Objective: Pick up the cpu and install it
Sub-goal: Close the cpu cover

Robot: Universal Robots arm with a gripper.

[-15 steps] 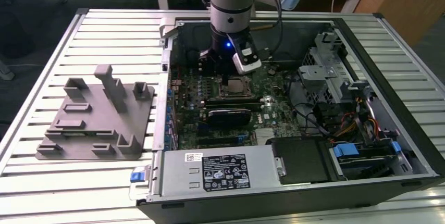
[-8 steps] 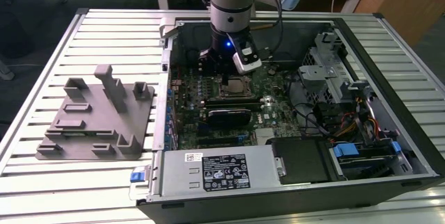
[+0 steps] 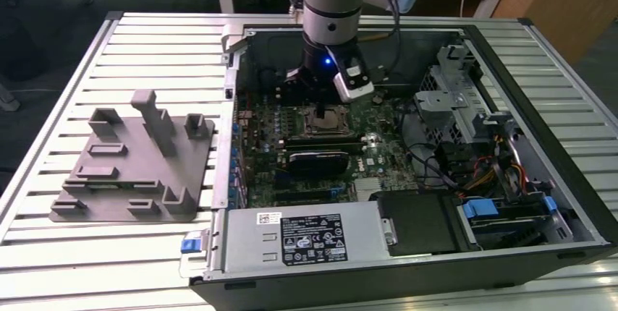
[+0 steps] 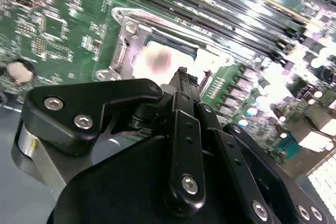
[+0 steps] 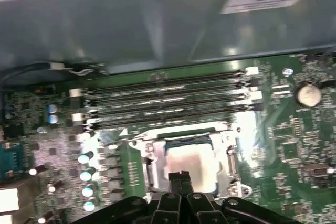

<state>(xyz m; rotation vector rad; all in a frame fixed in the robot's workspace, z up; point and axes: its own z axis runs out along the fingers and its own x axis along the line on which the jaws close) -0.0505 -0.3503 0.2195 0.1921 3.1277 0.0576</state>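
The cpu lies flat inside the motherboard's socket frame, its silver-grey top showing; it also shows in the second wrist view and the exterior view. My gripper hangs just above the near edge of the cpu, its two black fingertips pressed together with nothing between them. In the exterior view the gripper sits low inside the open computer case, directly over the socket. Whether the tips touch the chip I cannot tell.
Memory slots run beside the socket, close to the case wall. A grey fixture block stands on the slatted table at the exterior view's left. The power supply, drive cage and cables crowd the case.
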